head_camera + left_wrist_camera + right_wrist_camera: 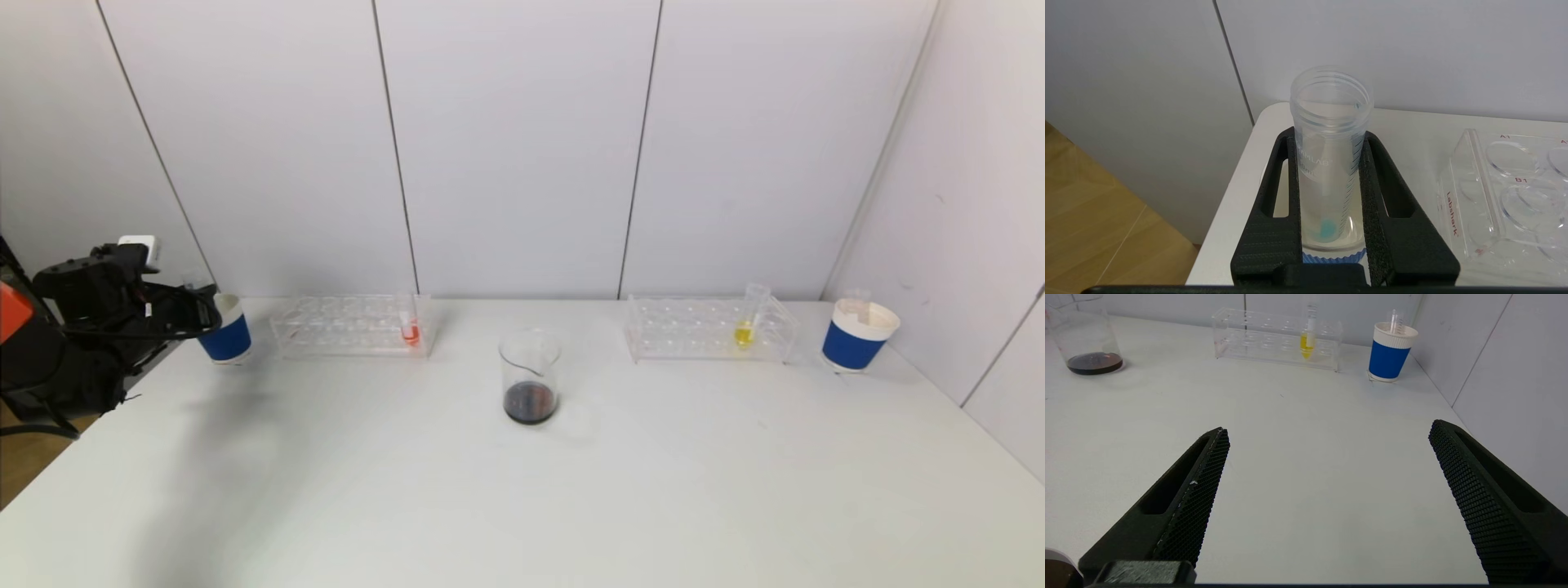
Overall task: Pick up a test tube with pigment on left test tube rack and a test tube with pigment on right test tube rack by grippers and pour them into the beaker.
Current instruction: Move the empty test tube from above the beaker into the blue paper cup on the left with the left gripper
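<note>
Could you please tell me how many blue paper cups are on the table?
2: one blue paper cup with a white rim at the table's far left, another blue paper cup at the far right. None seems hidden.

I see even, bright, diffuse light from overhead, with the white table [571,506] and the wall panels [522,147] softly washed and no hard glare. A broad, faint shadow lies on the tabletop near its left edge, and a small soft one sits beside the beaker [530,376]. The head view looks slightly soft; close up, the left gripper's fingers [1400,228] are crisp.
</note>
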Tool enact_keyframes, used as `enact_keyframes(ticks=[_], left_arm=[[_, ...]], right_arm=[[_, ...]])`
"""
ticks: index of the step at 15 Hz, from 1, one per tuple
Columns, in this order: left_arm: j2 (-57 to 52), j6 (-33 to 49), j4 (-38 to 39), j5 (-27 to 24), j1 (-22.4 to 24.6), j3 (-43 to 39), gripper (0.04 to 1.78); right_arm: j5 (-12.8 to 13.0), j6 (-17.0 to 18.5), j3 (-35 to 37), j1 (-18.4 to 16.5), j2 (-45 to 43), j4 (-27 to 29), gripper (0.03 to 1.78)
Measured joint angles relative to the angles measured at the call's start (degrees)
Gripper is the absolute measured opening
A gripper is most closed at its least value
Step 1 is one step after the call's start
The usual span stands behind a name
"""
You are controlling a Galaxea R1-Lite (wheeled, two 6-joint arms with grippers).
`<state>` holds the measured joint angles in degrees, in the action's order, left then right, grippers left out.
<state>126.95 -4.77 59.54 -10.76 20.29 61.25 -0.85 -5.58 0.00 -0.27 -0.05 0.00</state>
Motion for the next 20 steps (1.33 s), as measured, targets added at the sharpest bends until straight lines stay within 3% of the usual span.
enact_keyframes(ticks=[20], left_arm=[[-0.09, 0.04, 1.37, -0.09, 0.00, -0.44, 0.44]], right_arm=[[0.01, 0.00, 0.00, 0.00, -0.02, 0.00, 1.77]])
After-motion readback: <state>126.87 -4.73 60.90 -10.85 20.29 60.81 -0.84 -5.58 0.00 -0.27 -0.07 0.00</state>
